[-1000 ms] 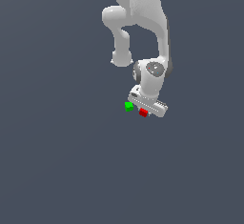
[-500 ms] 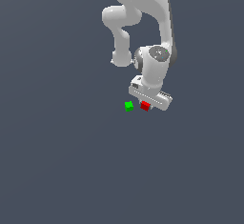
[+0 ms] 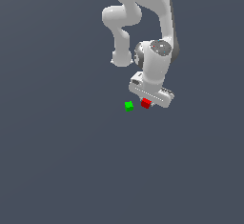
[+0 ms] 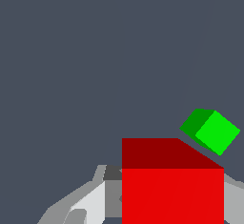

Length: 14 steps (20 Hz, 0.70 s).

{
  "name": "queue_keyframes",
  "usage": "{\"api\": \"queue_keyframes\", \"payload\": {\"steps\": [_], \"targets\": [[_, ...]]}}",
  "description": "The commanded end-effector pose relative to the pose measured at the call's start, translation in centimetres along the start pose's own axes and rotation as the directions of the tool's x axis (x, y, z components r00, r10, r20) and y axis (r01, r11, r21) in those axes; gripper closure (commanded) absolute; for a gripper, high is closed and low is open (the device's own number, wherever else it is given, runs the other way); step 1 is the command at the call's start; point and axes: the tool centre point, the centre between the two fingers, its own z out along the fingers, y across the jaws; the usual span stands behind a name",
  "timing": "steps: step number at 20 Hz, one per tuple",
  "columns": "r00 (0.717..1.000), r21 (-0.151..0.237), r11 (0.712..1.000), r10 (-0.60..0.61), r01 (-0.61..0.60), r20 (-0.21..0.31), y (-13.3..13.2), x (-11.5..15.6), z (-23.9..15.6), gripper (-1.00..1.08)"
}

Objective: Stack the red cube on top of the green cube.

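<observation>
A white robot arm reaches down over a plain dark grey surface (image 3: 57, 161). Its gripper (image 3: 148, 102) pinches the red cube (image 3: 146, 103) between its fingers. The green cube (image 3: 128, 106) sits apart, just to the exterior view's left of the red one.
</observation>
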Motion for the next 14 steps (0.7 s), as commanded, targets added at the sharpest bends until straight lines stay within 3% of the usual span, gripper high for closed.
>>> {"api": "queue_keyframes", "payload": {"steps": [1, 8, 14], "targets": [[1.000, 0.000, 1.000, 0.000, 0.000, 0.000, 0.0, 0.0, 0.2, 1.08], [1.000, -0.001, 1.000, 0.000, 0.000, 0.001, 0.7, 0.0, 0.6, 1.08], [1.000, -0.001, 1.000, 0.000, 0.000, 0.001, 3.5, 0.2, 2.2, 1.08]]}}
